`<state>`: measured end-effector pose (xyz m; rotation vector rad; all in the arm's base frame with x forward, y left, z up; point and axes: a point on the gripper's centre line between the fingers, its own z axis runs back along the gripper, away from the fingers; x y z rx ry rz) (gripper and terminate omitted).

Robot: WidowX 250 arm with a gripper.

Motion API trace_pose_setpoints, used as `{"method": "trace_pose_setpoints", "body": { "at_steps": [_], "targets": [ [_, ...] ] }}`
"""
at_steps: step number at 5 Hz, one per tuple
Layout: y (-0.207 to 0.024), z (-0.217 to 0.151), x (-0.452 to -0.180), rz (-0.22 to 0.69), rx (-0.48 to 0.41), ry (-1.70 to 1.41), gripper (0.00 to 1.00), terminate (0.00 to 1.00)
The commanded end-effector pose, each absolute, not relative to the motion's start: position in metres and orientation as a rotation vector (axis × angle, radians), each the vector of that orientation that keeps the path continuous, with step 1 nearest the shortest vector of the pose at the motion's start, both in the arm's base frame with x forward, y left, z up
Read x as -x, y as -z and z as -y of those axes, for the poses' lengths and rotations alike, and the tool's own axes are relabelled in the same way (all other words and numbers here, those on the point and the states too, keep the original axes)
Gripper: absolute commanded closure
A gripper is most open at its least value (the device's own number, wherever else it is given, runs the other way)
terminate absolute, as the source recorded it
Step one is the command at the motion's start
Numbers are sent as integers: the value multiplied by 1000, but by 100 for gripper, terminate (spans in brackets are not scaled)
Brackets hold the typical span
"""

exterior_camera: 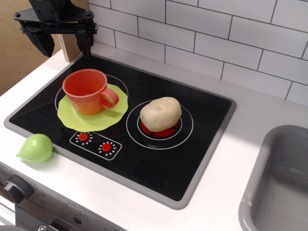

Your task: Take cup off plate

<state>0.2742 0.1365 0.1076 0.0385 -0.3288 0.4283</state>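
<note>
The cup (86, 90) hides the plate (113, 115) centre.

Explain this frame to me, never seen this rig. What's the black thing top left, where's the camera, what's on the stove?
There is one picture, taken from a fixed camera looking down at a toy kitchen counter from the front. The black thing is the robot arm's gripper, hanging above the back left corner of the stove top with its two fingers spread apart and nothing held. On the left burner lies a lime-green plate with an orange-red cup standing upright on it, handle pointing right. A beige potato toy sits on the right burner. A small light-green pear toy lies on the white counter, front left. A grey sink is at the right edge.
</note>
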Motion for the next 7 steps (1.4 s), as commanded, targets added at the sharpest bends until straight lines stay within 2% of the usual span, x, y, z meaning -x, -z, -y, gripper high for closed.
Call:
{"method": "trace_pose_setpoints", "body": {
  "at_steps": [1, 2, 3, 5, 6, 7],
  "targets": [
    [-108, -137, -274, 329, -38, -428, 0, 0],
    [-122, -136, -268, 307, -5, -483, 0, 0],
    [-132, -132, -267, 333, 2, -524, 0, 0],
    [-134, -96, -248, 337, 20, -744, 0, 0],
    [-139, -80, -242, 266, -20, -864, 0, 0],
    [-141, -65, -239, 206, 9, -1061, 0, 0]
  ]
}}
